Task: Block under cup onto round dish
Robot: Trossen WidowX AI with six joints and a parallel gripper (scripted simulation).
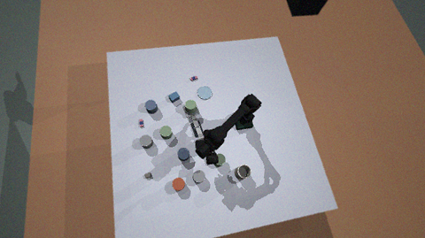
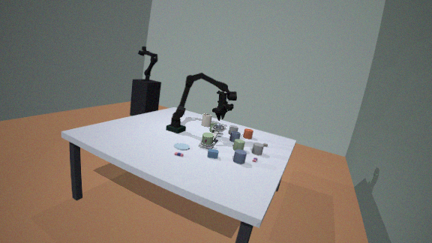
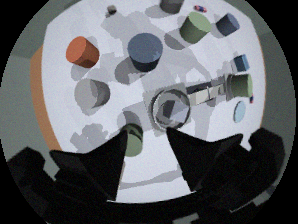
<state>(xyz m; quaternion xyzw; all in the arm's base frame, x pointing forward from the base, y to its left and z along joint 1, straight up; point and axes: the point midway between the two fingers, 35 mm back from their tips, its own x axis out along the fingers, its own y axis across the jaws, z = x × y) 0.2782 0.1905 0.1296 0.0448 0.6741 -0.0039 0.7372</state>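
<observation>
The balance (image 1: pixel 196 127) (image 3: pixel 207 94) has a green cup (image 1: pixel 191 106) (image 2: pixel 208 139) (image 3: pixel 242 85) upright on one end. The other end is a ringed pan (image 2: pixel 219 127) with no cup on it; a grey block (image 3: pixel 173 111) lies inside the ring. Another green cup (image 1: pixel 219 160) (image 2: pixel 213 127) (image 3: pixel 133 141) stands on the table beside that pan. My gripper (image 2: pixel 220 118) (image 3: pixel 147 131) is open and empty, above the table near the bare pan and that cup. In the top view the arm hides the fingers and pan. The round light-blue dish (image 1: pixel 205 92) (image 2: pixel 181 146) (image 3: pixel 239 111) holds nothing.
A hollow beige cup (image 1: pixel 243 171) (image 2: pixel 206 120) stands beyond the loose green cup. Dark blue (image 1: pixel 183 154) (image 3: pixel 145 51), grey (image 1: pixel 199 177) (image 3: pixel 92 94) and orange (image 1: pixel 178 184) (image 3: pixel 82 52) cylinders stand nearby. A blue box (image 1: pixel 174 96) (image 2: pixel 213 154) is near the occupied end.
</observation>
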